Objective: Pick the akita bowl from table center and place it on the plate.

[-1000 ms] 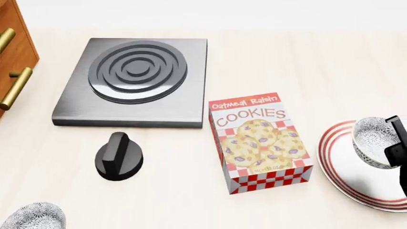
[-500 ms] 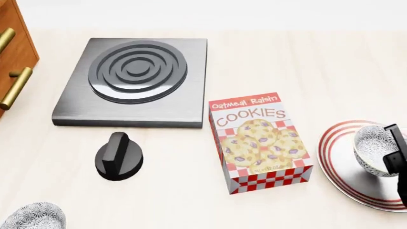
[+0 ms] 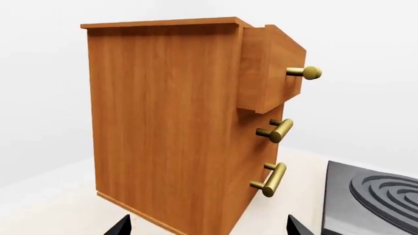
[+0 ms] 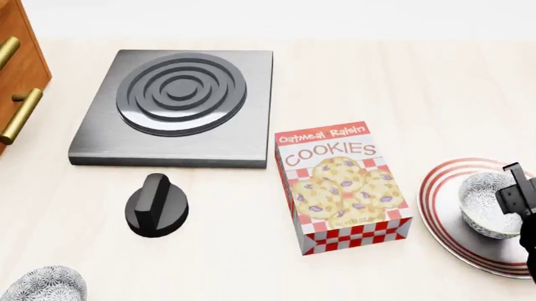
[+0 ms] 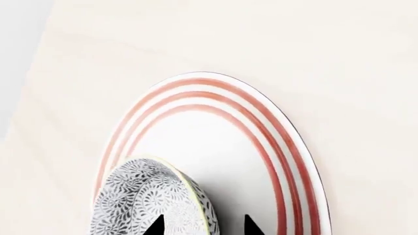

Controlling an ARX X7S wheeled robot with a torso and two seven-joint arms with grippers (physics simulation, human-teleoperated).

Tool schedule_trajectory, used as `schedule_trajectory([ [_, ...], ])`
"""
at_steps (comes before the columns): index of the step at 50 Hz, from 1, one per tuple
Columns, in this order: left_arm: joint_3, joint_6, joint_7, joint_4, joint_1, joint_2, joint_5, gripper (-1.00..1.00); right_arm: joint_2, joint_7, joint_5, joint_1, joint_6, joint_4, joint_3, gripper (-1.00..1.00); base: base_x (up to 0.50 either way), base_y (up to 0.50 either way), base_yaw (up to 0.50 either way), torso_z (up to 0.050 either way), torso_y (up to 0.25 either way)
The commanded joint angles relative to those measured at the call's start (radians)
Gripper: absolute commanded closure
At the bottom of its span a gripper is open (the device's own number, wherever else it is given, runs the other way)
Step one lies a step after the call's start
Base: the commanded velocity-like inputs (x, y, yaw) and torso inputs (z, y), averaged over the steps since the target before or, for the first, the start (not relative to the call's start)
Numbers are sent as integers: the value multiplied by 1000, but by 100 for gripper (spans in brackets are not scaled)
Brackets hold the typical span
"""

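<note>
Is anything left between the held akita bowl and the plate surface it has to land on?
Nothing visible. The right gripper holds the akita bowl directly above the plate, whose white centre is bare beneath it.

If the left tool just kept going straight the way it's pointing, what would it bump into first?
Most likely the wooden drawer cabinet. In the left wrist view it fills the space right ahead of the left tool, whose two tips just show at the picture's edge. How far off it stands is unclear. The stove plate sits off to one side.
</note>
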State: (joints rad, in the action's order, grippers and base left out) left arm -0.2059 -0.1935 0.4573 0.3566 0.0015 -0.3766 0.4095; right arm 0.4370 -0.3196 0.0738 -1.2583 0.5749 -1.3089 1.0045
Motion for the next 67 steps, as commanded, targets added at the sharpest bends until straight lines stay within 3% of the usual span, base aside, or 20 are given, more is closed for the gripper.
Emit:
schedule_trajectory([
  [1,-3,-7,6,9,-1,-4,7,-100,-2,39,-49,-11,-53,0,68,-100,0,0,0,0,0],
  [12,2,-22,11,25,-12,-12,13,-100,8,218,41,-56,-365,1,210,-100,0,0,0,0,0],
  [19,14,-18,9,24,-23,-11,9,-100,-6,334,53,-93,-469,50,221,-100,0,0,0,0,0],
  [22,20,-25,9,29,-28,-13,10,-100,-132,352,74,-55,-303,415,212,-100,0,0,0,0,0],
  [29,35,-27,5,22,-39,-12,8,-100,-247,365,110,-11,-37,845,184,-100,0,0,0,0,0],
  [43,67,-53,4,46,-58,-18,10,-100,-351,423,231,129,496,1590,58,-100,0,0,0,0,0],
  [53,73,-72,9,72,-68,-25,19,-100,-353,402,344,121,856,1876,111,-100,0,0,0,0,0],
  [61,88,-75,6,72,-82,-23,20,-100,-338,383,420,117,993,1982,151,-100,0,0,0,0,0],
  [67,104,-86,7,78,-99,-24,19,-100,-300,220,643,158,992,1970,189,-100,0,0,0,0,0],
])
